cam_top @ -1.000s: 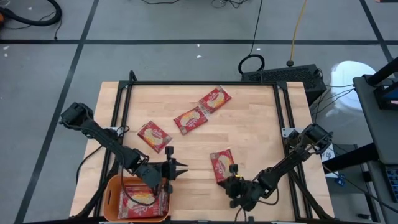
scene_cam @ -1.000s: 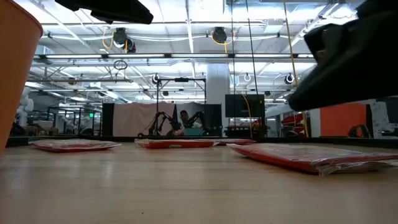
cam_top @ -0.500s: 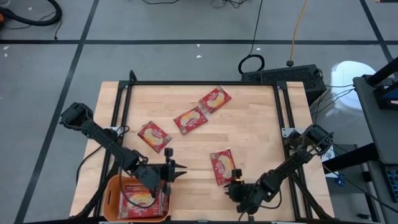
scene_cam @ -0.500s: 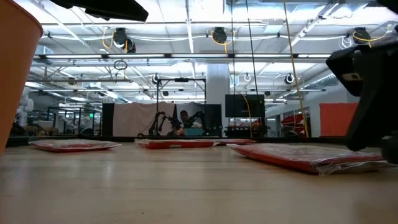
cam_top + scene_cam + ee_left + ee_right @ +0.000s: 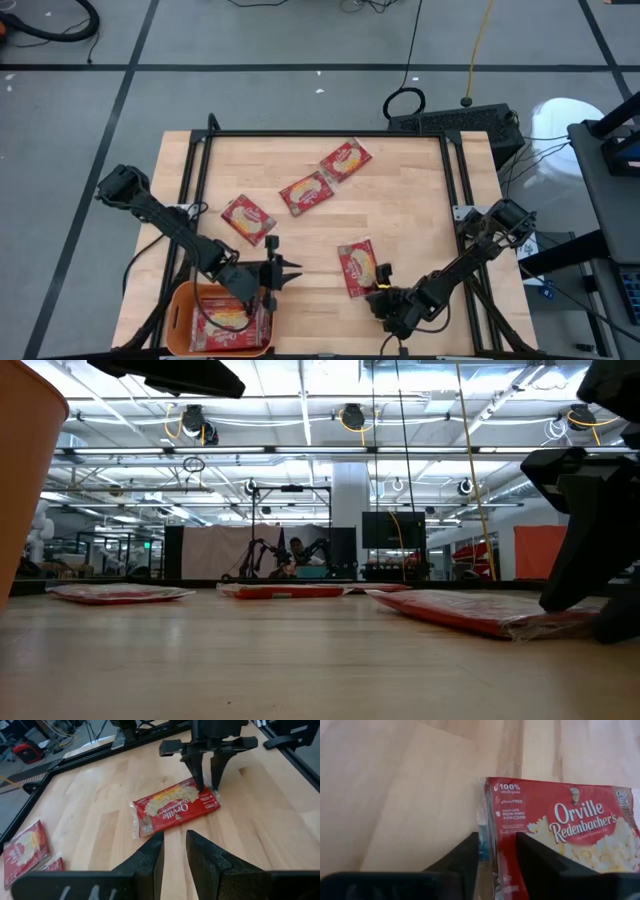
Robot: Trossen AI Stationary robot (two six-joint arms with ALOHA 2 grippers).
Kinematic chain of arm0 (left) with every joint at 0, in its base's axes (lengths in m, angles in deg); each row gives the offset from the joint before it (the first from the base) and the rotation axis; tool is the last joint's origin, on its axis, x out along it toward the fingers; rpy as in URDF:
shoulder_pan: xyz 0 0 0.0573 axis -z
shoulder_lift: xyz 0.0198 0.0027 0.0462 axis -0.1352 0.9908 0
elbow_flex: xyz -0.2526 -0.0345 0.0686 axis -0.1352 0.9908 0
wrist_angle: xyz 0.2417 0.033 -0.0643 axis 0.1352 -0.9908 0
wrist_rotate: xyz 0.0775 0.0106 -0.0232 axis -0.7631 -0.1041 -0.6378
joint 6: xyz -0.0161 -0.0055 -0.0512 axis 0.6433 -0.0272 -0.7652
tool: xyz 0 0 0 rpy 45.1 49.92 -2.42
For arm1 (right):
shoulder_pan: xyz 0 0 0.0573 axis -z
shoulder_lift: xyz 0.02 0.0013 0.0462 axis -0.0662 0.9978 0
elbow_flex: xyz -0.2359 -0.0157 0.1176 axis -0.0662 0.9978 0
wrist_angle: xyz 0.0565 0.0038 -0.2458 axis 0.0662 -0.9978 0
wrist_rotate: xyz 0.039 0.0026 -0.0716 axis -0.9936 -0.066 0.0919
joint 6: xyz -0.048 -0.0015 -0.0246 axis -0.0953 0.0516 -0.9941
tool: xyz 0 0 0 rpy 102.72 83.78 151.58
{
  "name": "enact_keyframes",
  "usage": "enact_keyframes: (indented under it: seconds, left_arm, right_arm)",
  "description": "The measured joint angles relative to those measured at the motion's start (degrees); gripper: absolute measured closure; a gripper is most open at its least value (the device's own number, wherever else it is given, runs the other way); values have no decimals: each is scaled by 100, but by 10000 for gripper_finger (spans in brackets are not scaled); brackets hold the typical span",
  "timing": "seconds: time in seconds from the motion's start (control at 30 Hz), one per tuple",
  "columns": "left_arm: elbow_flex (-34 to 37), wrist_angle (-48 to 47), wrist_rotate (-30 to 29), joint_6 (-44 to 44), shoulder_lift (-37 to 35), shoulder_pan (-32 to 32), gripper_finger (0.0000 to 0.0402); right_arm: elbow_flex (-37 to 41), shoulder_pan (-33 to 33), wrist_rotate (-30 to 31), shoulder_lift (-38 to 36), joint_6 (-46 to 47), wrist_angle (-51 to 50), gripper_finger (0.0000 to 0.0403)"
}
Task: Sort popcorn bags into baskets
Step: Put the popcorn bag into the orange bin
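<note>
Right gripper (image 5: 379, 281) sits low on the table with fingers parted a little, straddling the near edge of a popcorn bag (image 5: 357, 266) that lies flat on the wood; we see the left gripper (image 5: 287, 270), fingers narrowly apart, hanging just beside the orange basket (image 5: 178, 305), which holds more bags

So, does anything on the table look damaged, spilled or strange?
Nothing stands out. Four popcorn bags lie flat on the table, intact, and more sit in the orange basket. The right gripper straddles one bag's edge.
</note>
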State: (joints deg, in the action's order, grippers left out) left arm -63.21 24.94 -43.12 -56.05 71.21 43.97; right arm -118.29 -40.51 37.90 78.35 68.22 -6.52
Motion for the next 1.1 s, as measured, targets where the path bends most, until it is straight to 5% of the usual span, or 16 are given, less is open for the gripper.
enact_keyframes:
  seconds: [0.27, 0.53, 0.8, 1.1]
  left_arm:
    - [0, 7, 57, 48, 0, -95, 314]
    - [0, 42, -46, 122, -2, -141, 314]
    - [0, 50, 799, 543, -2, -269, 311]
    - [-6, 193, 847, 1778, 216, -633, 197]
  right_arm:
    - [33, 185, 143, 21, -221, 33, 395]
    - [33, 401, 966, -18, -570, 1365, 401]
    - [33, 742, 1046, -28, -564, 1907, 402]
    - [33, 1084, 1058, -48, -614, 2638, 403]
